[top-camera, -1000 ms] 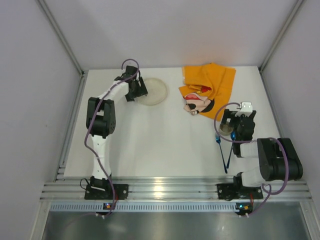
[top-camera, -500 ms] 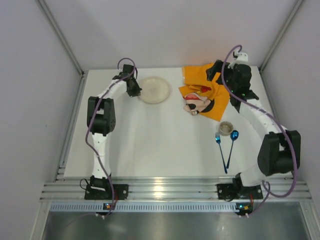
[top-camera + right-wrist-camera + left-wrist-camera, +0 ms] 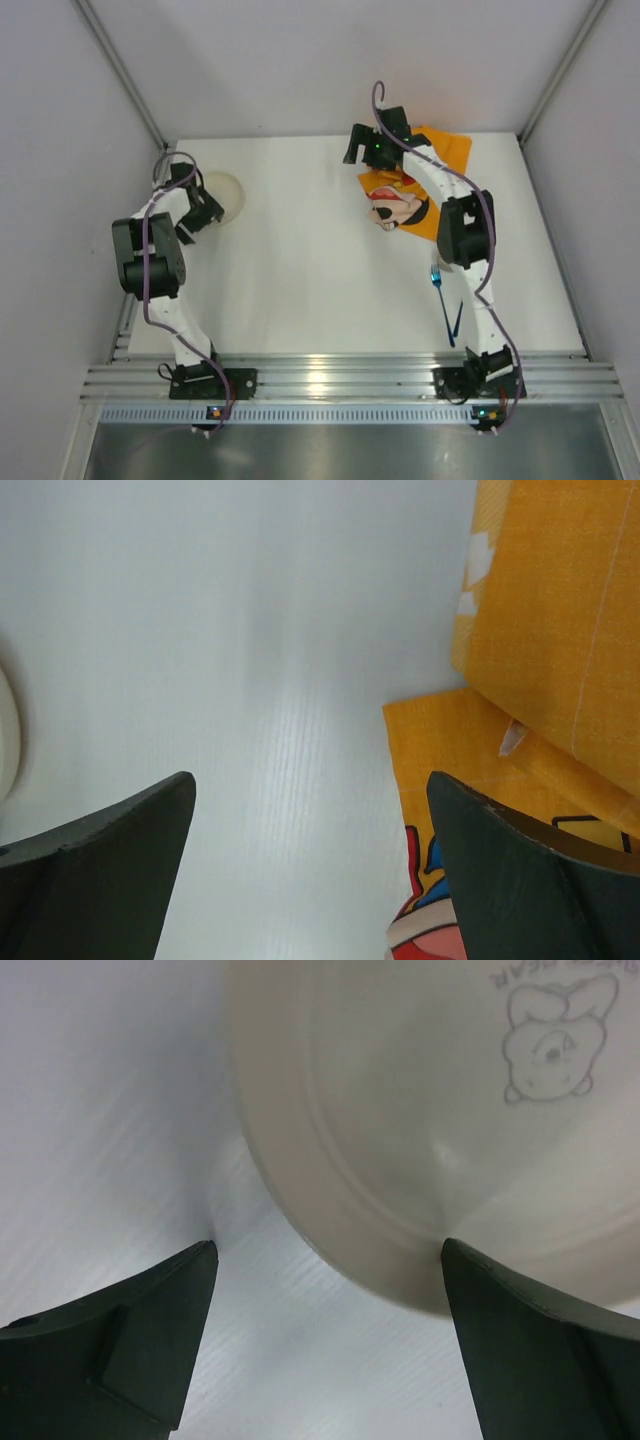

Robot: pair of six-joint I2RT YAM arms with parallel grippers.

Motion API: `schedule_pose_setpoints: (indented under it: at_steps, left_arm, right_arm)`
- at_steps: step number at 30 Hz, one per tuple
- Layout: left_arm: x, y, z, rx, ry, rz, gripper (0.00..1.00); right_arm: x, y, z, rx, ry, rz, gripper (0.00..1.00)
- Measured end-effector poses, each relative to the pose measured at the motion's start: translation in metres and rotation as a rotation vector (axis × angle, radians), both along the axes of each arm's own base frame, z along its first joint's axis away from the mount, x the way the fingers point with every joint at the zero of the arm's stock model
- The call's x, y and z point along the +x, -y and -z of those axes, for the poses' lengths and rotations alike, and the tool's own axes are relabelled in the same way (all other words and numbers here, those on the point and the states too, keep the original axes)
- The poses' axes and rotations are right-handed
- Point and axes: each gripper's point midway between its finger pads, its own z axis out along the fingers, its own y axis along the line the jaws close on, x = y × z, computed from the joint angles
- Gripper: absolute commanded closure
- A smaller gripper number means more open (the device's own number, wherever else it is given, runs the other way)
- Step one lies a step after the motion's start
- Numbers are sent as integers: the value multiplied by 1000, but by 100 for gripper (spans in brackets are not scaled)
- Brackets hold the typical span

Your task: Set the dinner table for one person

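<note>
The white dinner table (image 3: 300, 280) carries a cream plate (image 3: 226, 192) at its far left. My left gripper (image 3: 207, 205) is at the plate's near-left rim. In the left wrist view the gripper (image 3: 326, 1250) is open, low over the table, with the plate (image 3: 430, 1130) just ahead and its rim by the right fingertip (image 3: 470, 1270). My right gripper (image 3: 359, 152) is open over bare table at the left edge of the orange Mickey Mouse placemat (image 3: 425, 185). In the right wrist view it (image 3: 308, 780) is empty, with the placemat (image 3: 545, 630) to the right.
A blue fork (image 3: 436, 277) and a blue spoon (image 3: 456, 322) lie at the near right, partly under the right arm. The right arm stretches across the placemat. The plate's edge shows at the far left of the right wrist view (image 3: 6, 735). Grey walls enclose the table.
The plate has slid from the back centre to the far left along with my left gripper. My right gripper moved from the cutlery to the placemat, then to its left edge.
</note>
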Motion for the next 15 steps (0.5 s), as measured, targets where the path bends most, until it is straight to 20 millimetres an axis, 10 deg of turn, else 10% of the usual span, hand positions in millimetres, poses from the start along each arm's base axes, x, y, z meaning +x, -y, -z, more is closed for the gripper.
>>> schedule_pose_setpoints:
  at_steps: [10, 15]
  left_arm:
    - [-62, 34, -42, 2, 11, 107, 2]
    - [-77, 35, -82, 16, 103, 110, 1]
  right_arm:
    - [3, 1, 70, -151, -162, 94, 7]
    - [-7, -4, 63, -212, -170, 106, 40]
